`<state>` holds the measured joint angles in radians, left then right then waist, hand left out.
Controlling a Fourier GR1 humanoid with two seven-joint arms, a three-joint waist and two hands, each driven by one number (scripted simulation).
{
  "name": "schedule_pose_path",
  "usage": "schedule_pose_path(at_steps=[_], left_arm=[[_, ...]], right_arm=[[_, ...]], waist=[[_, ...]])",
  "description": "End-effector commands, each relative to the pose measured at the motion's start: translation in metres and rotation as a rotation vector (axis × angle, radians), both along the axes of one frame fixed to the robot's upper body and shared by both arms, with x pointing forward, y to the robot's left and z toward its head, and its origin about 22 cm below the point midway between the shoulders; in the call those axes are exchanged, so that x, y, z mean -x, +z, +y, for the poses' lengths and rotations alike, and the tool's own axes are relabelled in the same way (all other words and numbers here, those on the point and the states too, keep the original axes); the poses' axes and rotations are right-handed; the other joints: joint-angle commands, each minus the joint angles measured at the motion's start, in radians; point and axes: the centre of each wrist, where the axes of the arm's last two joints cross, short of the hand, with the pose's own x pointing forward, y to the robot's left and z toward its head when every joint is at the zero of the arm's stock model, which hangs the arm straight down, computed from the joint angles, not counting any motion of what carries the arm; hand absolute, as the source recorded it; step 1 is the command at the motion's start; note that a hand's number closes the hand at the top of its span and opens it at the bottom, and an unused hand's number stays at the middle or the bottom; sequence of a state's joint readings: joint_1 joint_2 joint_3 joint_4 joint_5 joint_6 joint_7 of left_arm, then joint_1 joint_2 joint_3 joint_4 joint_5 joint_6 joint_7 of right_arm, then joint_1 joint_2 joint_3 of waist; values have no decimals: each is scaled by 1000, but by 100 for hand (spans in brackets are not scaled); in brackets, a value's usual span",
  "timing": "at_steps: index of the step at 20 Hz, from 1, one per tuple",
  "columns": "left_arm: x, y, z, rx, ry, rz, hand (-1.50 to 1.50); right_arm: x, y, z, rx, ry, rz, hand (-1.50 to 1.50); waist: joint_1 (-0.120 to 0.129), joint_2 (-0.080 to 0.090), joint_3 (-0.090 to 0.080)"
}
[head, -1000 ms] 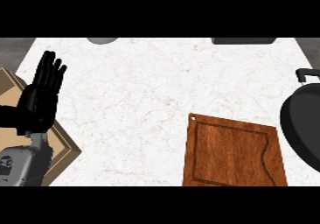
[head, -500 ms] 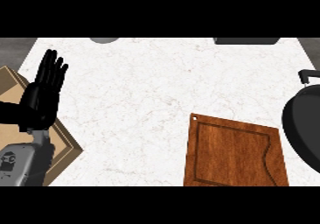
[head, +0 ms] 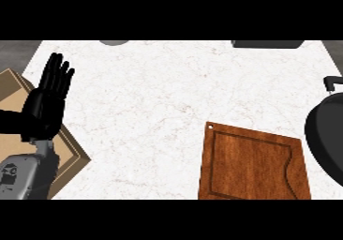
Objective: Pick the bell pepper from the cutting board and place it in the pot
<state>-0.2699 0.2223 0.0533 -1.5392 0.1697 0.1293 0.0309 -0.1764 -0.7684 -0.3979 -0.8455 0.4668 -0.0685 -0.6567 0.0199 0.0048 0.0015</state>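
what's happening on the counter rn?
Nothing is being handled. The robot's black left hand rests open, fingers up, at the left of the white marble counter. The brown wooden cutting board lies bare at lower right, with no bell pepper on it. The dark round pot sits partly cut off at the right edge. The right hand is out of view.

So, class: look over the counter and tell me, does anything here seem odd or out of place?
Yes. The cutting board lies bare, with no bell pepper on it or anywhere on the counter. The board also sits askew to the counter's edges. The pot is cut off at the right edge, and only the left hand shows, open.
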Motion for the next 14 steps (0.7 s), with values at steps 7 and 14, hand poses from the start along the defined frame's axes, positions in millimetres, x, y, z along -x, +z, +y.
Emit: schedule_pose_path(at_steps=[7,14], left_arm=[[-13,19,-13,3,18,-3,0],[11,2,15,-13,10,1,0]], right_arm=[[-26,-32,5,-137,214,88,-150],[-37,-4,-3,-443,236,-69,-150]], waist=[[-6,0,1],[-12,-8,-2]])
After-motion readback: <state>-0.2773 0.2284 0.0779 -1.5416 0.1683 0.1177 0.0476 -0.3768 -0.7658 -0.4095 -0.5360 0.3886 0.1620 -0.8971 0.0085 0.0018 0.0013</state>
